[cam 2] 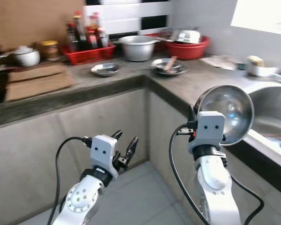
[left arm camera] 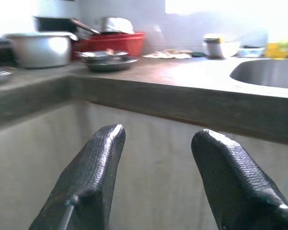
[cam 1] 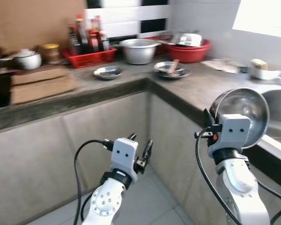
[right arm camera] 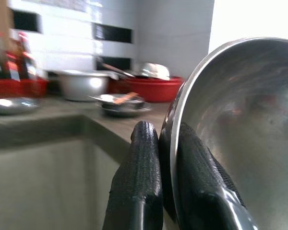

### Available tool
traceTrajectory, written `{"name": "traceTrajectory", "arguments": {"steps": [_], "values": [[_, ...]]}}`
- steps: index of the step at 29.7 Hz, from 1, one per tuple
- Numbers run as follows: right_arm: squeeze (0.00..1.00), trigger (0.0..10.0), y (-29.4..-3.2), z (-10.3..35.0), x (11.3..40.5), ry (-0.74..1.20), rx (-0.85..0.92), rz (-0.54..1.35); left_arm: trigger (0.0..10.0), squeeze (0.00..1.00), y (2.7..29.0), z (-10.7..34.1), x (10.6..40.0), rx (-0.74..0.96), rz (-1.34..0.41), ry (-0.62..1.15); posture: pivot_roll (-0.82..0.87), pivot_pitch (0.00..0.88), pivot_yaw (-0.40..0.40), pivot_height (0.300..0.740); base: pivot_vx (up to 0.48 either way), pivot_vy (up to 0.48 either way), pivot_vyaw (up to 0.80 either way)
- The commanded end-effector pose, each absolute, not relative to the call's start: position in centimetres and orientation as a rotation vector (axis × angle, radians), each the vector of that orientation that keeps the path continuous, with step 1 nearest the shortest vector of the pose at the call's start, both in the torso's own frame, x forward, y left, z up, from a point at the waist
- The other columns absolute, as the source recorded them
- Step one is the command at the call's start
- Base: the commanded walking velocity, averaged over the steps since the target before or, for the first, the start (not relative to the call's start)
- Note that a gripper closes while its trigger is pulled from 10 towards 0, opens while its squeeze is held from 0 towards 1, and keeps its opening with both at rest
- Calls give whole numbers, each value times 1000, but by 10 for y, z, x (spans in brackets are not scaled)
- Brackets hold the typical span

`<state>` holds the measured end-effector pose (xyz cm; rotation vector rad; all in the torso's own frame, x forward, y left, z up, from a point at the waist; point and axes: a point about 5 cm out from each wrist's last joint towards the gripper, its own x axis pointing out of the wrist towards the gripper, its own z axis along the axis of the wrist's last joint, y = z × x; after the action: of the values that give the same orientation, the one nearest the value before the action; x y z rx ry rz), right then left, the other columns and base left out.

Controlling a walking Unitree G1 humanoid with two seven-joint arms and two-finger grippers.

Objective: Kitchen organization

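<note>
We hold a steel bowl upright on its edge in our right gripper, the two fingers pinched on its rim, one inside and one outside, so it rides clear of the counter beside the sink. Our left gripper hangs low before the cabinet front, fingers spread and empty, likely kept free for the next item. On the counter ahead sit a small dish, stacked plates, a pot and a red basin; we judge the bowl belongs among them.
</note>
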<state>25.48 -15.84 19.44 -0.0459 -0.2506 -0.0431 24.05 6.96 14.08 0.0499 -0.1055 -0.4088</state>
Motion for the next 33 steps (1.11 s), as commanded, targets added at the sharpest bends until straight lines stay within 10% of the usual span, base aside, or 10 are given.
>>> {"name": "traceTrajectory", "arguments": {"steps": [1, 33], "values": [[0, 10000, -157, 206, 255, -301, -52, -47, 10000, 0, 71, 143, 243, 53, -411, -114, -22, 0, -43, 740, 0, 0, -800], [0, 10000, -164, 214, 262, -327, -66, -94, 10000, 0, 74, 145, 247, 76, -422, -127, -23, 0, -37, 740, 276, 0, -800]]}}
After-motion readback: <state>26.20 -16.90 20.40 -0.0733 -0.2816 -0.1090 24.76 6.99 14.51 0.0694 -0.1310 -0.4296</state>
